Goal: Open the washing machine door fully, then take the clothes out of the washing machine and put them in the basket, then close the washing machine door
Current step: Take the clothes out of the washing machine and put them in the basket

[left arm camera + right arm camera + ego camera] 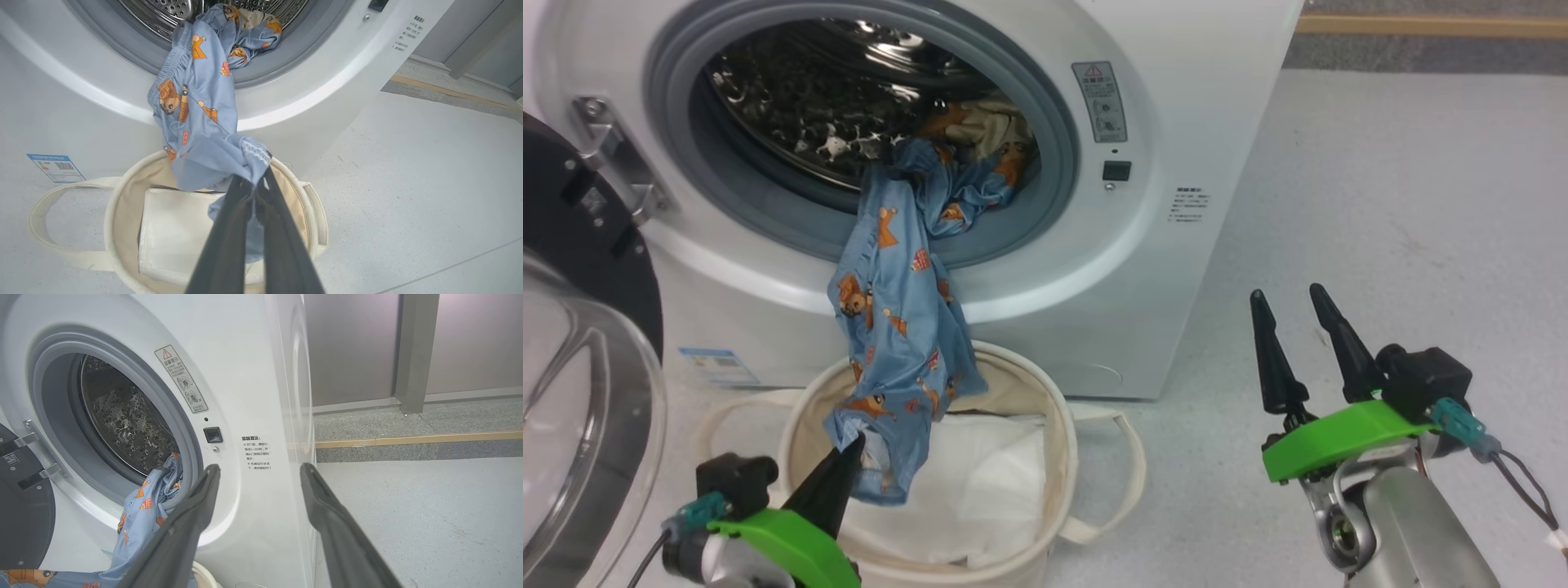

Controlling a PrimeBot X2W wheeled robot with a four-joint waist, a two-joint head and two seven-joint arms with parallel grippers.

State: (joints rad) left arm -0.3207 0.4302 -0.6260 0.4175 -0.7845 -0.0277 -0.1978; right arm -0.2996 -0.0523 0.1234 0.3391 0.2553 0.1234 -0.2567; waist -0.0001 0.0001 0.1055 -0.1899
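The washing machine (1176, 122) stands with its door (580, 327) swung open at the left. Blue clothes (894, 327) with orange prints trail from the drum over the rubber ring down into the cream basket (1062, 425). Cream-yellow fabric (996, 122) lies deeper in the drum. My left gripper (854, 447) is shut on the blue garment's lower end (249, 159) above the basket (122, 192). My right gripper (1286, 306) hangs open and empty over the floor to the right of the machine, its fingers (196, 506) pointing at the machine's front (253, 396).
A flat white folded sheet (988, 482) lies inside the basket. The basket's loop handles (1123, 465) spread onto the pale floor (1405, 204). A blue label (717, 365) sits at the machine's lower left. A grey wall and wooden strip (416, 439) run behind.
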